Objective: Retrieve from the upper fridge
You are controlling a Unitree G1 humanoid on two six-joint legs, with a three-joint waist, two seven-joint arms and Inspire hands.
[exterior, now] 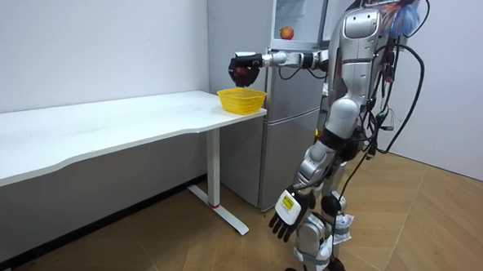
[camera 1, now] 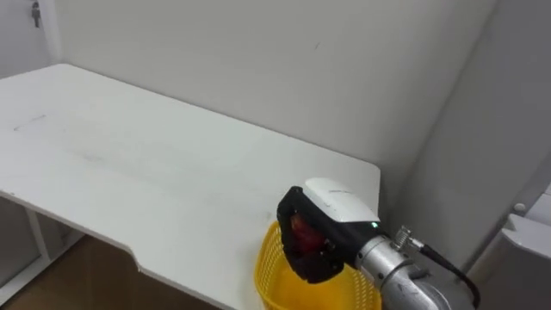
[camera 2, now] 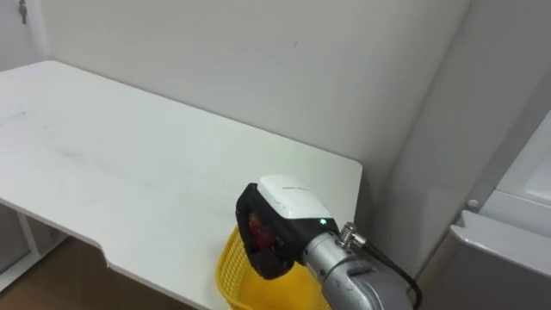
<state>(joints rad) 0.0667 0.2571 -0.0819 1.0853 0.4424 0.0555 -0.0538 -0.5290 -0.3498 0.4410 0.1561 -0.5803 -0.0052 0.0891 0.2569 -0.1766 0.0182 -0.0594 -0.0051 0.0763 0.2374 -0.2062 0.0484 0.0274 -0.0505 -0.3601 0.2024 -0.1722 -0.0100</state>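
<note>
Right hand (camera 1: 337,203), lower centre of frame, curled round a red fruit (camera 1: 301,229), hovers over the yellow basket (camera 1: 269,263) at the table (camera 1: 172,172) corner, seemingly to drop it in; left hand (exterior: 287,215) hangs slack.

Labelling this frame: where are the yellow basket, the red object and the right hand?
yellow basket (camera 1: 271,263), left eye view, left wall.
red object (camera 1: 301,228), left eye view, visible face.
right hand (camera 1: 340,202), left eye view, white back cover.
</note>
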